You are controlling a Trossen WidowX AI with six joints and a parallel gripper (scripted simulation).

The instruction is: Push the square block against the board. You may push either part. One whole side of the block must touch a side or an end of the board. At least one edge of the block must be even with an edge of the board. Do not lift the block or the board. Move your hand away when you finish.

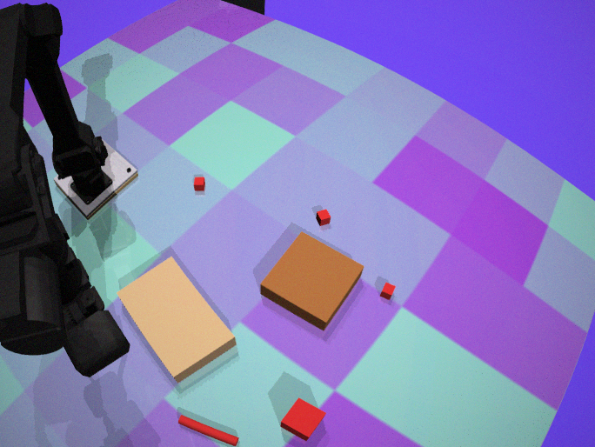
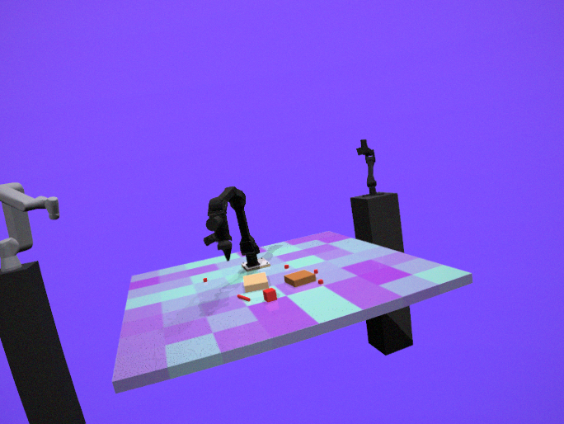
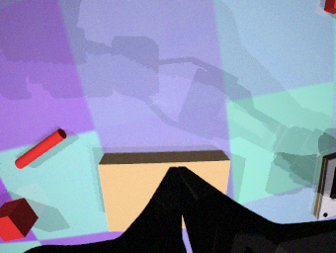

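Lying apart: the flat, square, dark orange-brown block and the pale tan rectangular board are sitting well apart on the checkered purple-and-teal table top, with a strip of bare tiles between them.
Block look: it is showing a smooth, even brown top and darker, shaded side walls; its corners are pointing roughly toward and away from the top camera, so it is sitting diamond-wise in that view.
Board look: it is showing a lighter, sandy top with a thin brown edge along its near side, and is longer than the block and about as thick.
Block surroundings: three small red cubes are standing near it, one just beyond its far corner, one just off its right corner, one farther off toward the arm's base.
Gripper: the black parallel-jaw gripper is hanging above the table at the board's far left end, fingers pressed together with nothing between them, touching neither part.
Wrist view: the closed fingertips are overlapping the board's tan face, whose dark edge is running across just above them.
Other clutter: a thin red rod and a larger red cube are lying in front of the board, apart from it.
Arm base: the black arm is rising from a grey square mounting plate behind the board.
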